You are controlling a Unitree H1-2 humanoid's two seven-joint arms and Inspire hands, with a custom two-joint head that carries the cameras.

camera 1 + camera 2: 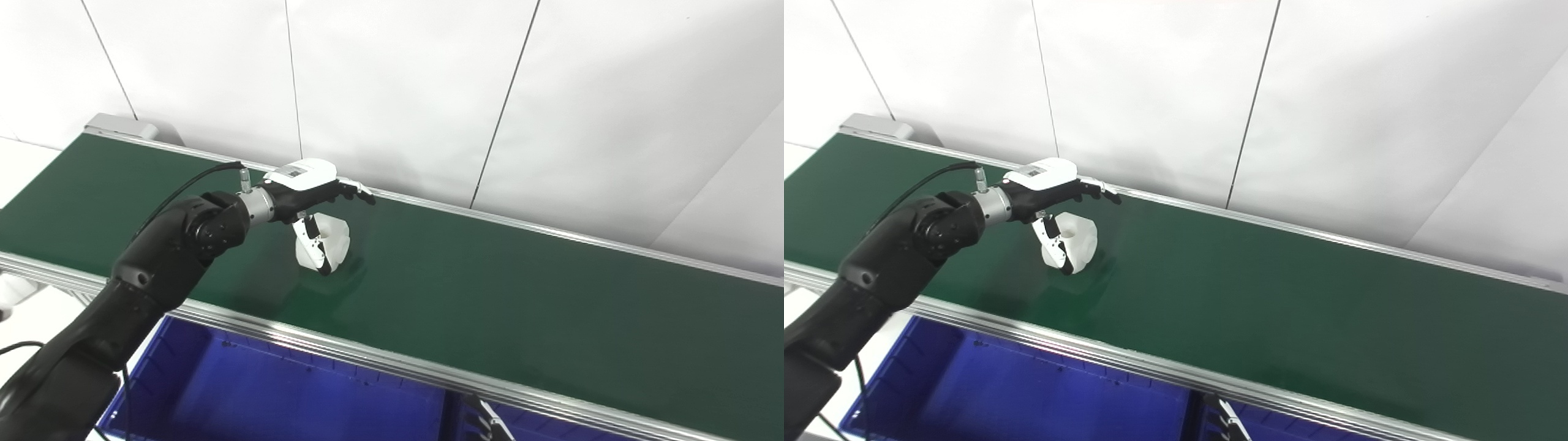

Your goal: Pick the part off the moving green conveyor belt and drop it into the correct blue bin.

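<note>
A white, rounded plastic part (335, 240) rests on the green conveyor belt (520, 294), left of its middle. My left hand (309, 187) reaches over the belt and hovers just above the part. Its fingers (358, 191) stretch out flat past the part and its thumb (308, 242) hangs down against the part's near left side. The hand is not closed around the part. In the right eye view the part (1082, 240) sits below the same hand (1048, 182). My right hand's fingers show at the bottom edge, over the bins.
A blue bin (275, 392) sits below the belt's near aluminium rail (367, 355), with a second bin beginning past a divider (484, 422) at the bottom. White wall panels stand behind the belt. A grey housing (122, 125) caps the belt's far left end.
</note>
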